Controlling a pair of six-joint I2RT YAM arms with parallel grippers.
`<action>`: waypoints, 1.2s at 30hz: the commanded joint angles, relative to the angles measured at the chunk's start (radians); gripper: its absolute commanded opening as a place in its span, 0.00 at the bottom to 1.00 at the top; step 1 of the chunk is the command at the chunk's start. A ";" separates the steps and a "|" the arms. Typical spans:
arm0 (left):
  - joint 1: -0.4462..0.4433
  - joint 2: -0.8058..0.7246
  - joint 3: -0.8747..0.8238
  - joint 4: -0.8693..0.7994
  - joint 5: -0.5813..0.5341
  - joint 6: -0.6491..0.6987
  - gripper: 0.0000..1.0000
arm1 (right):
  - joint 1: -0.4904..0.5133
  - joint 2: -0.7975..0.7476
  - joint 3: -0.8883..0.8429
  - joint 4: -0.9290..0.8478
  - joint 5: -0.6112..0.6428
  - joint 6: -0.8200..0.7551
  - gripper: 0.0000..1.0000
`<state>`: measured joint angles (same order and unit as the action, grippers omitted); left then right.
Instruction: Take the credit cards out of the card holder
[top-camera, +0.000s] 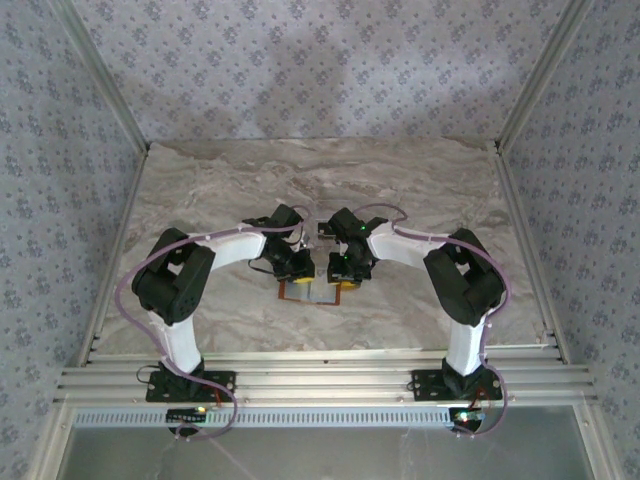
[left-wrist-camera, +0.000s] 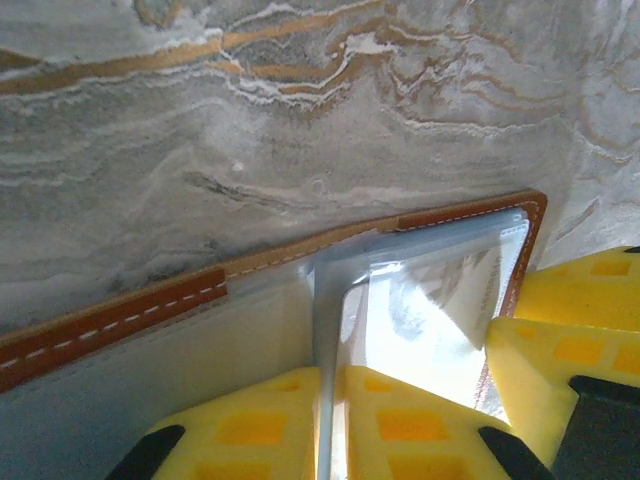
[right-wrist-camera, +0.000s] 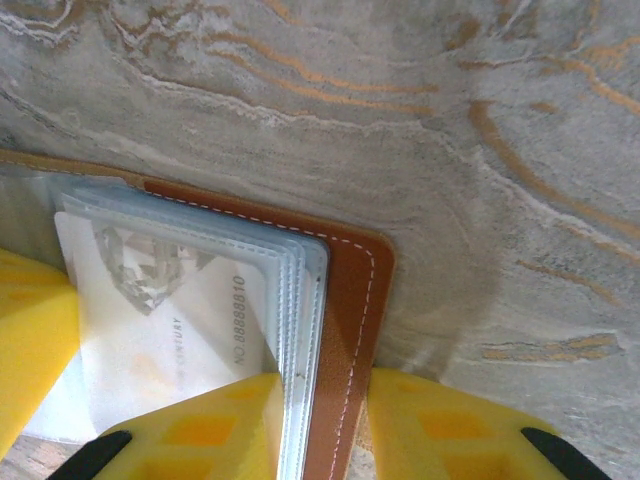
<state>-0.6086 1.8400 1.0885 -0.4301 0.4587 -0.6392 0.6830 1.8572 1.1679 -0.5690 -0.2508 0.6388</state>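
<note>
Card holder (right-wrist-camera: 352, 290) lies open on the marble table (top-camera: 400, 190), midway between the arms, inner side up. Whitish card (right-wrist-camera: 170, 320) sits in a clear sleeve (left-wrist-camera: 430, 290), not yet out. Left gripper (left-wrist-camera: 328, 400) is pinched tight on one thin leaf near the fold, probably to part the sleeves. Right gripper (right-wrist-camera: 320, 420) is part open around the outer leather edge with the sleeve stack, apparently to steady the holder. Whether the other sleeves hold anything is unclear. Overhead, both wrists cover most of the holder.
</note>
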 joint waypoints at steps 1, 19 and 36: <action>0.009 -0.024 -0.010 -0.090 -0.064 0.021 0.13 | 0.002 0.014 -0.014 -0.019 0.003 -0.001 0.30; 0.024 -0.041 -0.047 0.031 0.059 -0.039 0.21 | 0.000 0.011 -0.014 -0.006 0.000 -0.001 0.31; 0.035 -0.012 -0.084 0.128 0.147 -0.064 0.17 | 0.004 0.017 -0.013 -0.003 -0.005 -0.001 0.30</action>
<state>-0.5789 1.8149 1.0172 -0.3283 0.5606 -0.6941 0.6830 1.8572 1.1679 -0.5682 -0.2512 0.6388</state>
